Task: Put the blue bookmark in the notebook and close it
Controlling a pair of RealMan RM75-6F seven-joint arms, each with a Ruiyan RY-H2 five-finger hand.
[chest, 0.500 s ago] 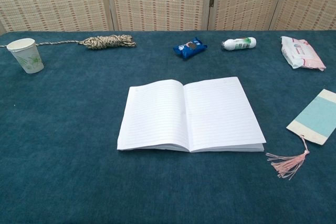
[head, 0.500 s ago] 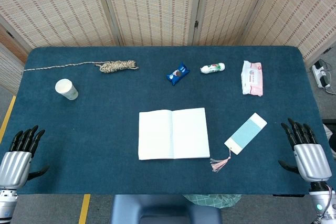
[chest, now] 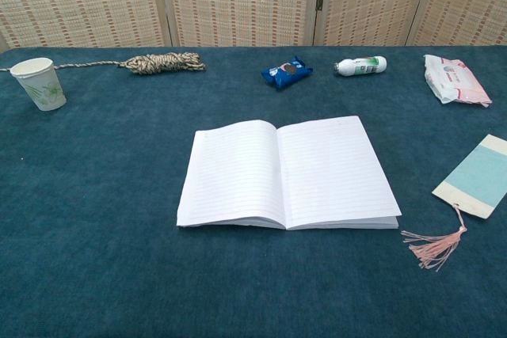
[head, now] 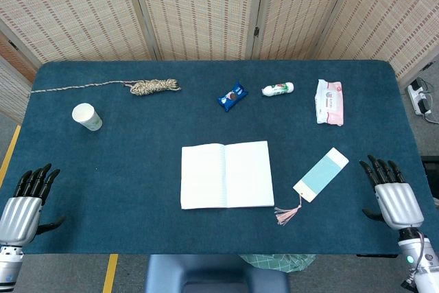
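Observation:
An open notebook [head: 226, 174] [chest: 287, 172] lies flat in the middle of the blue table, blank pages up. To its right lies the blue bookmark [head: 321, 173] [chest: 478, 176] with white ends and a pink tassel [head: 288, 213] [chest: 434, 246]. My right hand [head: 389, 195] hovers at the table's right front edge, fingers spread, holding nothing, a short way right of the bookmark. Over at the left front corner my left hand [head: 24, 205] is also spread and empty. Neither hand shows in the chest view.
Along the back lie a coil of rope [head: 153, 86] with a long loose end, a blue snack packet [head: 232, 95], a small white bottle [head: 278, 89] and a pack of wipes [head: 328, 101]. A paper cup [head: 87, 116] stands at the left.
My right hand has shifted slightly left, toward the bookmark. The left hand, notebook and bookmark are as before.

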